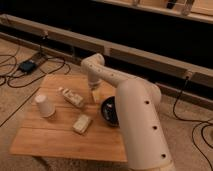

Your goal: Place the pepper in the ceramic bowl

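My gripper (95, 95) hangs low over the wooden table (55, 135), just left of the ceramic bowl (109, 112), with its jaws open. The arm comes in from the lower right and bends down over the table's far middle. The bowl is round, glossy and black, and the arm covers its right side. The pepper is hidden: the gripper stands over the spot near the bowl's far left rim, and no red shows there.
A white paper cup (44, 105) stands upside down at the table's left. A pale wrapped packet (72, 97) lies left of the gripper, and a small tan block (82, 123) lies nearer the front. Cables and a black box (27, 65) are on the floor at the left.
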### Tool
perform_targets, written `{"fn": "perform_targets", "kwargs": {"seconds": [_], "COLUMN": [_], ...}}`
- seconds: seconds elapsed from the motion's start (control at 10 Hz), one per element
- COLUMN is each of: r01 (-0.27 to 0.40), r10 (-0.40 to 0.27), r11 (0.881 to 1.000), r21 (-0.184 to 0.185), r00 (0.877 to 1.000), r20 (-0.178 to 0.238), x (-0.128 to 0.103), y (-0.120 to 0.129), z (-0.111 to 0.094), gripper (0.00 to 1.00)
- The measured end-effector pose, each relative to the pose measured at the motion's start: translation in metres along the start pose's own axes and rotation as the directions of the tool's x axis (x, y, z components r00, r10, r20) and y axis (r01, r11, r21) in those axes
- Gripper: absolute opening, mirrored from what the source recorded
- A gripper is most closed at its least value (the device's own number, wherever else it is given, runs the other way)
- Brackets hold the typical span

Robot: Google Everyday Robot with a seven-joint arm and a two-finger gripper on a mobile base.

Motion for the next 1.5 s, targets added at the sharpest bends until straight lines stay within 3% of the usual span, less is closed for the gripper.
{"fn": "perform_targets", "kwargs": {"seconds": [0.3,0.7,0.9,1.5], "r01": [-0.048,-0.038,-0.031,-0.004], "r10": [0.048,0.037,0.029,-0.001], "r11": [0.999,0.998,0.997,0.995], "r21": [-0.014,-0.056,-0.069,-0.097], "r00": [0.999,0.999,0.999,0.999], "r20": [-0.007,-0.023,-0.024,-0.046], "x": [-0.003,-0.003,-0.003,-0.003], "y": [0.010,0.019,0.019,0.015], "z": [0.015,0.016,0.014,-0.003], "gripper": [0.80,0.78,0.64,0.04]}}
